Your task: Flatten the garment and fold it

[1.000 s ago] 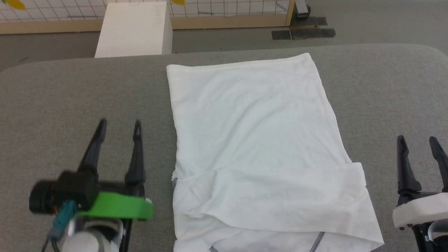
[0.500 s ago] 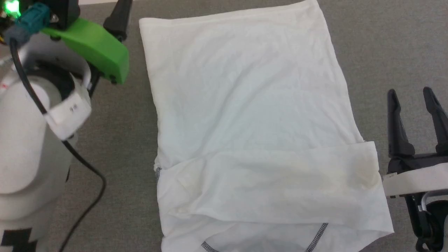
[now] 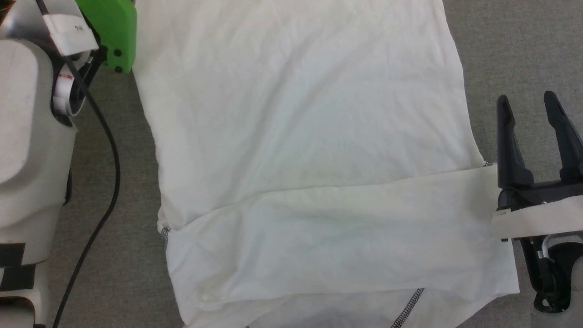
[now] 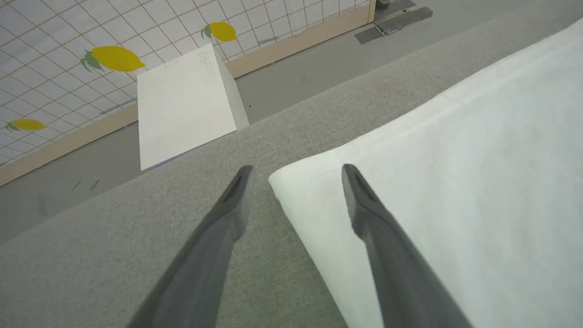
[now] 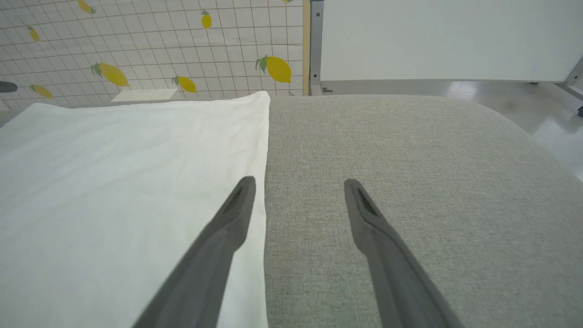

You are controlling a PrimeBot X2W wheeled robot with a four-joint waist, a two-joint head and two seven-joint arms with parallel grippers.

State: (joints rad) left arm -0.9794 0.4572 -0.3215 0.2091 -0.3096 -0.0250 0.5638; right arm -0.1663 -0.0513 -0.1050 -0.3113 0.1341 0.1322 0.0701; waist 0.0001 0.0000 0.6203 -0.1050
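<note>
The garment (image 3: 300,136) is a thin white shirt lying flat on the grey table, with a band of fabric folded across its near part and dark zigzag stitching at the bottom edge. My left gripper (image 4: 296,171) is open above the garment's far left corner (image 4: 291,180), one finger over the cloth and one over the table. My right gripper (image 3: 528,98) is open beside the garment's right edge, holding nothing. In the right wrist view my right gripper (image 5: 298,182) straddles that edge (image 5: 266,150), its left finger over the cloth.
The grey padded table (image 3: 510,50) has a rounded far right corner (image 5: 501,118). A white rigid box (image 4: 182,105) stands on the floor beyond the far edge, before a tiled wall with lemon decals (image 4: 114,58). My pale left forearm (image 3: 27,127) and its cable lie at the left.
The head camera has tipped down and closer, so the garment looks larger. My left arm has reached forward to the garment's far left corner. My right gripper stays beside the right edge, open.
</note>
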